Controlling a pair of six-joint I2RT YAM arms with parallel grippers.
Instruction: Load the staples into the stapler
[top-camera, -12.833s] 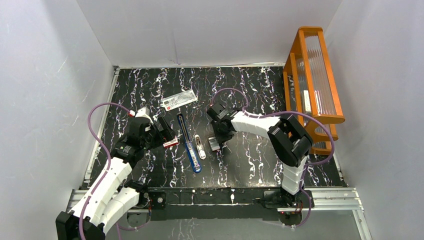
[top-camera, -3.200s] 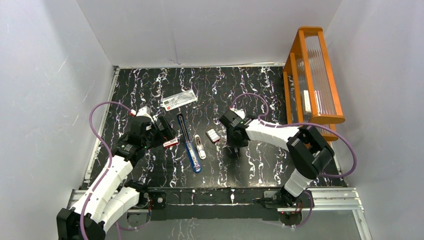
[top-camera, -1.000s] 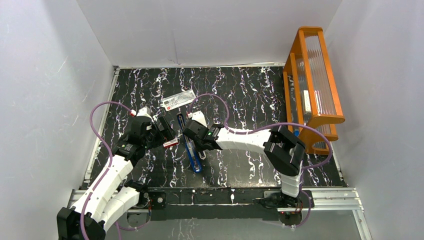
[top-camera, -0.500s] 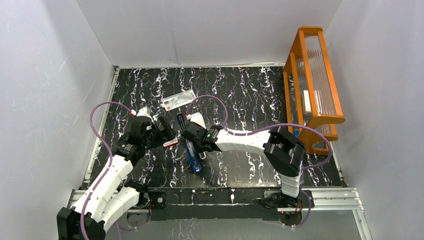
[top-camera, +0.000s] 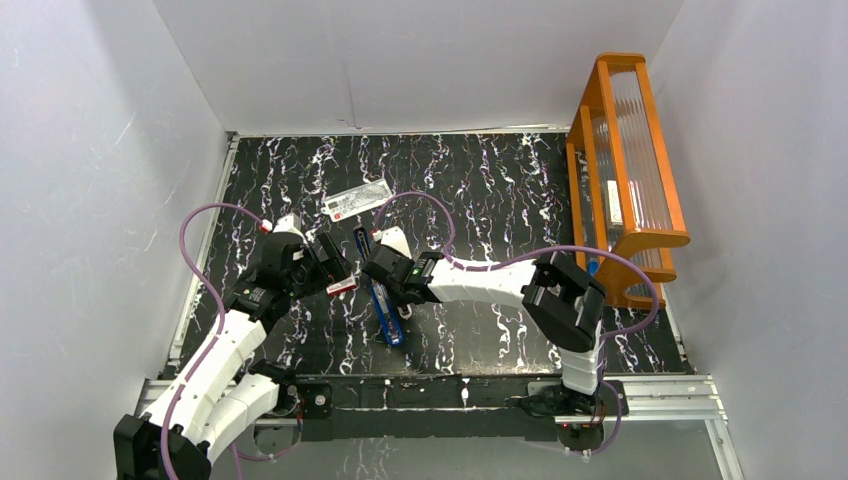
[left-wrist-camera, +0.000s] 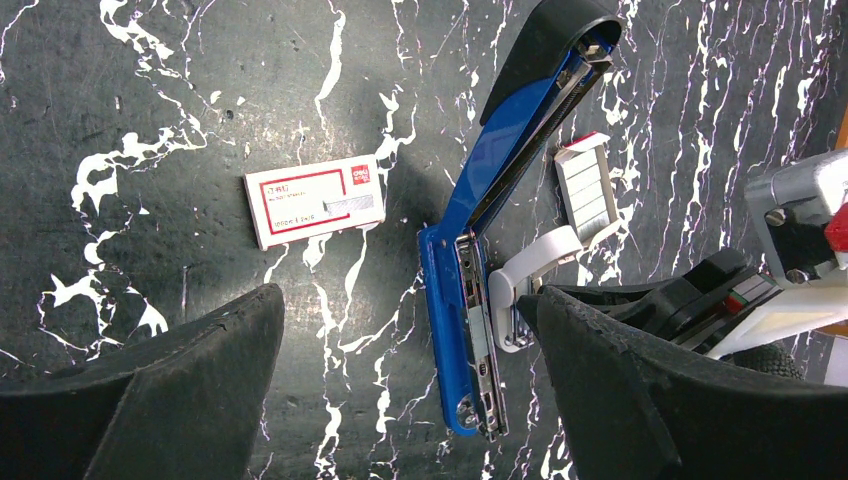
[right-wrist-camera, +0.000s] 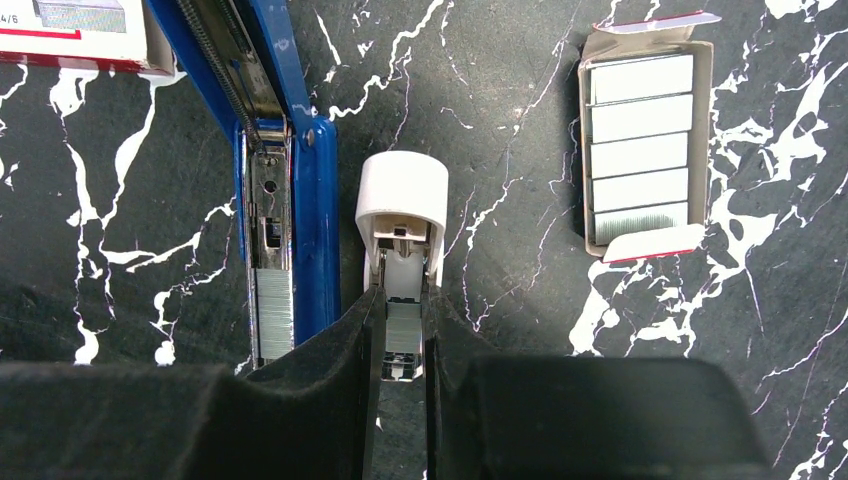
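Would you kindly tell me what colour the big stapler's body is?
The big stapler is blue, shown best in the left wrist view.

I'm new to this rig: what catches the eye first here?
The blue stapler lying opened flat in the middle, with the right gripper holding a strip of staples at the small white stapler beside it. Also the open tray of staples nearby and the orange rack at the far right.
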